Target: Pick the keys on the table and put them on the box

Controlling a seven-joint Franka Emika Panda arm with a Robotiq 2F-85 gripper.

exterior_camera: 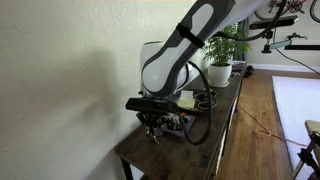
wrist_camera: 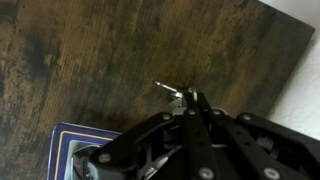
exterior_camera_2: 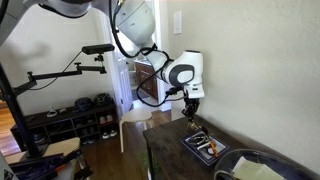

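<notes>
Now we see the gripper [wrist_camera: 188, 102] pinched narrow on the keys [wrist_camera: 167, 88], above the bare table [wrist_camera: 90, 50] just beside the box [wrist_camera: 70, 130]. We judge it the carry step: next, shift over the box, lower, then let go.

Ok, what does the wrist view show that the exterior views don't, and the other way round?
Only the wrist view: a close look at the keys pinched at the tip of the end effector, and the wood grain close up. Only the exterior views: the arm, a potted plant, a shoe rack. Shared: the table and the box.
</notes>
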